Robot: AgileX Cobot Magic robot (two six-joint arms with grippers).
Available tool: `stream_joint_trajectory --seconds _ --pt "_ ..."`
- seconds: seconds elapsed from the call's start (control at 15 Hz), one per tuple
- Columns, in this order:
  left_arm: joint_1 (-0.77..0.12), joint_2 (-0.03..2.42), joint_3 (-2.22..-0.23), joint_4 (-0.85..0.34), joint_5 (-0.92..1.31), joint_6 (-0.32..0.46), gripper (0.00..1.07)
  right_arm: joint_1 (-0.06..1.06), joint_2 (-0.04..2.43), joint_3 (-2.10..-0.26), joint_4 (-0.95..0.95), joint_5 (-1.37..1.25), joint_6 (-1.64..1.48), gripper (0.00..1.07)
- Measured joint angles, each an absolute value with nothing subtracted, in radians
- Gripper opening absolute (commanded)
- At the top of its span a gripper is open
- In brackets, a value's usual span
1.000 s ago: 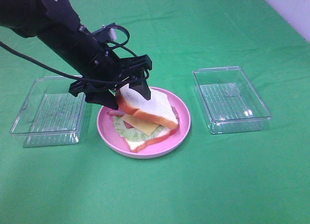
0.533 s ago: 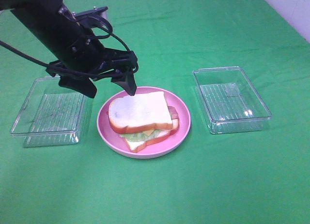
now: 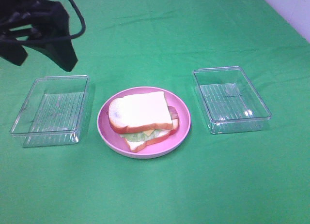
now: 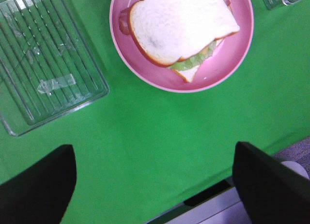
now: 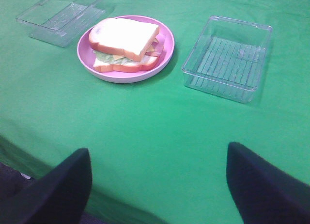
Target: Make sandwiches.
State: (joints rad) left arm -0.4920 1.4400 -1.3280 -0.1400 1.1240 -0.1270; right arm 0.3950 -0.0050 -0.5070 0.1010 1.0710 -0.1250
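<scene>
The sandwich (image 3: 141,118) lies on the round plate (image 3: 181,109) at the middle of the tablecloth (image 3: 203,185). One clear tray (image 3: 51,110) sits just left of the plate, another (image 3: 231,99) to its right, apparently both empty. The left gripper (image 3: 41,33) hangs high above the table, toward the front of the left tray.

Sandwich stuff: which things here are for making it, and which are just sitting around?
For the job:
- sandwich
- pink plate under it

Just lying about:
- clear tray on the left, empty
- clear tray on the right, empty
- green cloth
</scene>
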Motion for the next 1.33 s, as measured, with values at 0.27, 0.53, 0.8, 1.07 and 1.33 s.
stream_joint_trajectory --seconds 0.27,0.53,0.8,1.07,1.33 --pt "-0.495 1.136 -1.300 -0.136 1.206 -0.114 0.83 0.395 -0.005 -0.507 0.101 1.071 -0.125 0.73" --pt "-0.495 0.866 -1.133 -0.136 1.210 -0.076 0.83 0.395 -0.005 -0.507 0.101 1.071 -0.125 0.73" --pt "-0.495 0.497 -0.831 -0.136 1.186 0.019 0.83 0.395 -0.005 -0.507 0.101 1.071 -0.125 0.73" --pt "-0.495 0.256 -0.616 -0.140 1.116 0.096 0.83 0.395 -0.005 -0.507 0.101 1.071 -0.125 0.73" --pt "-0.495 0.157 -0.519 -0.140 1.080 0.102 0.83 0.395 -0.005 -0.507 0.101 1.071 -0.125 0.73"
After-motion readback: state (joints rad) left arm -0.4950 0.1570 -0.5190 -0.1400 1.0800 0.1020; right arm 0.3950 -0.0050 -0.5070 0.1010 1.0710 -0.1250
